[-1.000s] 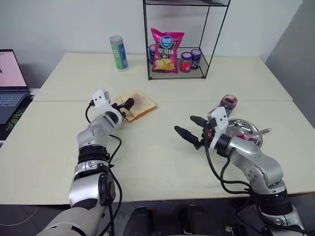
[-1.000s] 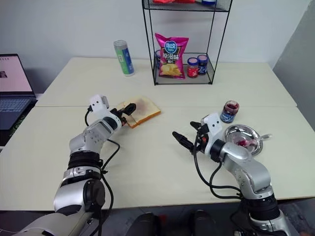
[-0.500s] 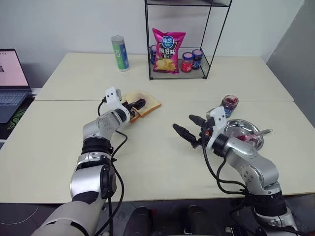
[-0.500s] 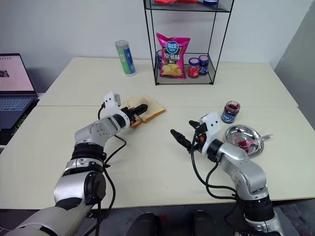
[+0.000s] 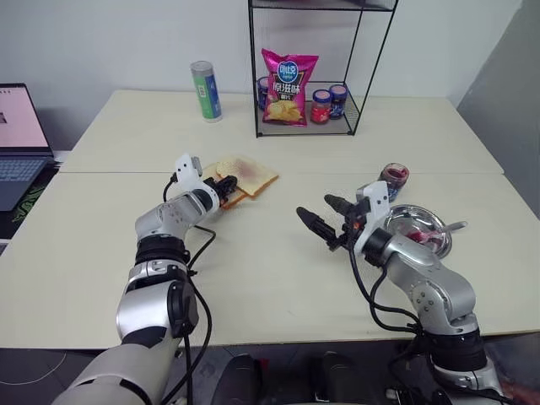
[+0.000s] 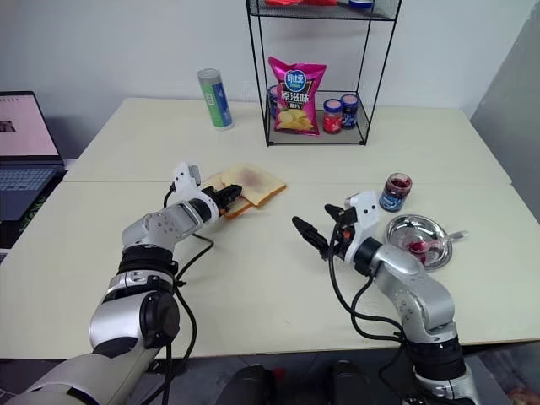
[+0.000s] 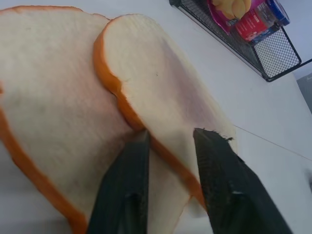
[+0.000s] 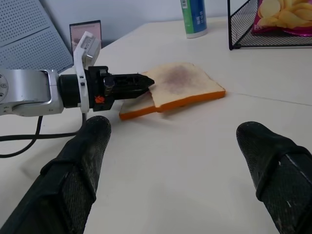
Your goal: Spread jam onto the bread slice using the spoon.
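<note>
Two slices overlap | left end effector (image 7: pixel 168 146) pinches bread slice (image 7: pixel 161 92) edge | right end effector (image 5: pixel 318 215) released

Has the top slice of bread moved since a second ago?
Yes. The bread slice, pinched by the left gripper, has slid toward the wire rack.

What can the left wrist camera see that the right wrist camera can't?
Left wrist view adds: a blue-lidded jar in the rack. Right wrist view adds: the green can and the open right pincer. Both share: the left pincer shut on the top slice, the bottom slice and the chip bag.
</note>
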